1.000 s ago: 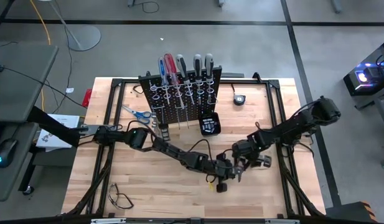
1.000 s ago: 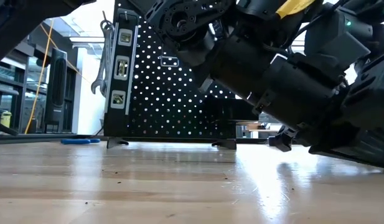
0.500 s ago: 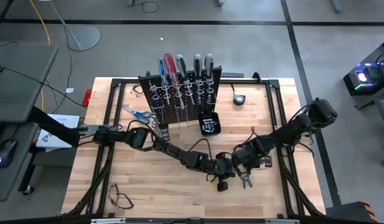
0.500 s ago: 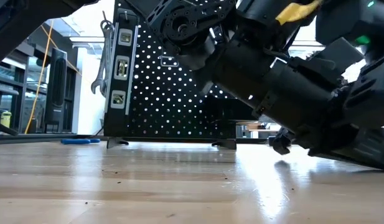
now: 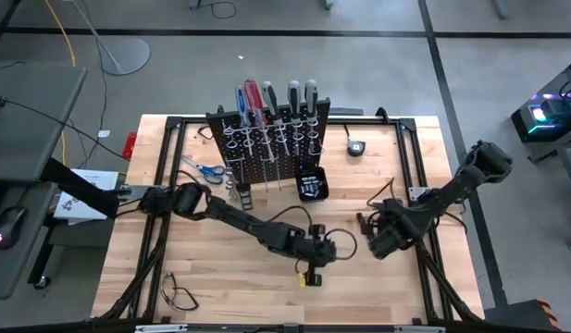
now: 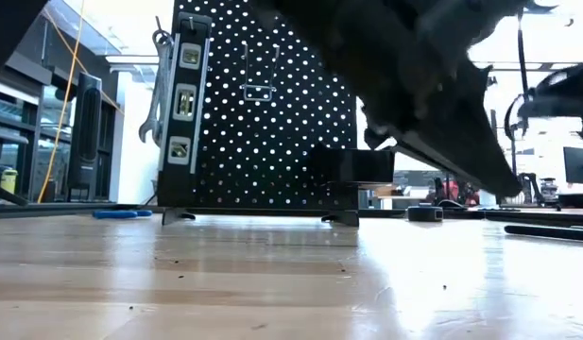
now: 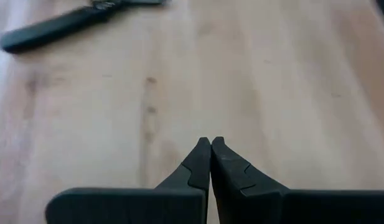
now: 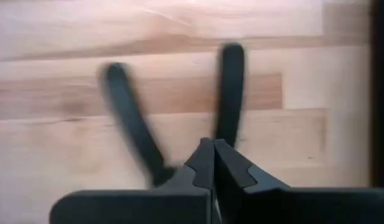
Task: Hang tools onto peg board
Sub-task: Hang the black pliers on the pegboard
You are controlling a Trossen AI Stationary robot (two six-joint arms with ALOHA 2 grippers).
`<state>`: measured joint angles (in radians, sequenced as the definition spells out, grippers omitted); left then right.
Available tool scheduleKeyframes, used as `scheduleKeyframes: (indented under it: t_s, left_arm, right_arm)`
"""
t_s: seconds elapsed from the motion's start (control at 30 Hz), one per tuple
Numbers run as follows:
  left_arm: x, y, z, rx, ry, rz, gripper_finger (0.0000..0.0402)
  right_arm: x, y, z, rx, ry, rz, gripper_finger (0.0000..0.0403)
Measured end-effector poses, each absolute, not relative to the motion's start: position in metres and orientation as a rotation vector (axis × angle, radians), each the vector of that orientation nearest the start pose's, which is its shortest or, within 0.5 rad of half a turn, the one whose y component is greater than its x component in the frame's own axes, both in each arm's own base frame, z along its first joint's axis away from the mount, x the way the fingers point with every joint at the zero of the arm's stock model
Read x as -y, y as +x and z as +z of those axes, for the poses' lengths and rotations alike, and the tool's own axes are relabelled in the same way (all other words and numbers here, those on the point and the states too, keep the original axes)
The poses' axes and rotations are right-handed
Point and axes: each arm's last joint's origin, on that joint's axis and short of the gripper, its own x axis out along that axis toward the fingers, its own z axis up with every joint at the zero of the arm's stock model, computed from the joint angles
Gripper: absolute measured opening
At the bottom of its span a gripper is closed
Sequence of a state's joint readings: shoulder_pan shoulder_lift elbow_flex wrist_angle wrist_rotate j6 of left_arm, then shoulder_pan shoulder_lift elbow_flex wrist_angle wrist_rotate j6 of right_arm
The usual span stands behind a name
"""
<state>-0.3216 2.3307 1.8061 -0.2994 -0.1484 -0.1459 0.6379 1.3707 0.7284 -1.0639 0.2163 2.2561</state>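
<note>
Several screwdrivers (image 5: 271, 97) up on the peg board (image 5: 269, 148); left to hang: scissors (image 5: 204, 167) flat on the surface (image 5: 211, 268) beside it, pliers (image 8: 132, 124) well apart, lying under right end effector (image 8: 213, 144); left end effector (image 7: 210, 142) closed, empty.

In the right wrist view the dark pliers (image 8: 173, 118) are smeared by motion, and their head is hidden behind the right pincer (image 8: 213, 163). In the low view dark, blurred arm parts cover the upper right, cut by the top edge. The tools on the peg board (image 5: 269, 136) can be told apart one by one from above. No item is under the left pincer (image 5: 308, 275).
</note>
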Motion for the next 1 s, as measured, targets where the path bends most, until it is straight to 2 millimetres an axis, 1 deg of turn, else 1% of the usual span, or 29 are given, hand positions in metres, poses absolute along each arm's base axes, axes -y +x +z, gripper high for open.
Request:
scheduleKeyframes:
  t_s: [0.07,0.13,0.2,0.27,0.37,0.47,0.5,0.6,0.63,0.7,0.77,0.83,0.9,1.0]
  left_arm:
    - [0.163,0.481,0.160,-0.805,0.058,-0.119,0.0000]
    - [0.167,0.481,0.167,-0.766,0.044,-0.118,0.0000]
    - [0.167,0.485,0.172,-0.710,0.036,-0.097,0.0000]
    - [0.161,0.492,0.173,-0.643,0.040,-0.080,0.0000]
    - [0.139,0.506,0.178,-0.536,0.035,-0.050,0.0000]
    - [0.105,0.520,0.181,-0.453,0.030,0.008,0.0000]
    - [0.092,0.523,0.180,-0.458,0.022,0.023,0.0000]
    - [0.057,0.529,0.161,-0.510,-0.007,0.040,0.0000]
    - [0.048,0.530,0.153,-0.538,-0.018,0.048,0.0000]
    - [0.037,0.531,0.151,-0.549,-0.047,0.049,0.0000]
    - [0.033,0.530,0.153,-0.567,-0.091,0.055,0.0000]
    - [0.034,0.529,0.153,-0.583,-0.105,0.064,0.0000]
    - [0.040,0.527,0.154,-0.589,-0.093,0.051,0.0000]
    - [0.057,0.526,0.164,-0.561,-0.046,-0.011,0.0000]
  right_arm:
    - [-0.109,0.155,0.181,-0.948,1.077,-1.277,0.0004]
    - [-0.108,0.153,0.192,-0.929,1.063,-1.253,0.0004]
    - [-0.107,0.152,0.202,-0.919,1.050,-1.215,0.0003]
    - [-0.106,0.151,0.204,-0.932,1.039,-1.176,0.0003]
    - [-0.103,0.146,0.206,-0.976,1.023,-1.129,0.0002]
    - [-0.102,0.140,0.199,-1.025,1.042,-1.071,0.0001]
    - [-0.102,0.138,0.198,-1.028,1.049,-1.053,0.0001]
    - [-0.103,0.132,0.194,-1.032,1.072,-1.028,0.0001]
    - [-0.103,0.130,0.192,-1.034,1.065,-1.033,0.0001]
    - [-0.101,0.126,0.186,-1.024,1.069,-1.074,0.0001]
    - [-0.096,0.122,0.178,-1.002,1.077,-1.158,0.0000]
    - [-0.091,0.117,0.170,-0.991,1.072,-1.225,0.0000]
    - [-0.085,0.116,0.163,-0.981,1.069,-1.266,0.0000]
    - [-0.082,0.119,0.160,-0.973,1.085,-1.265,0.0000]
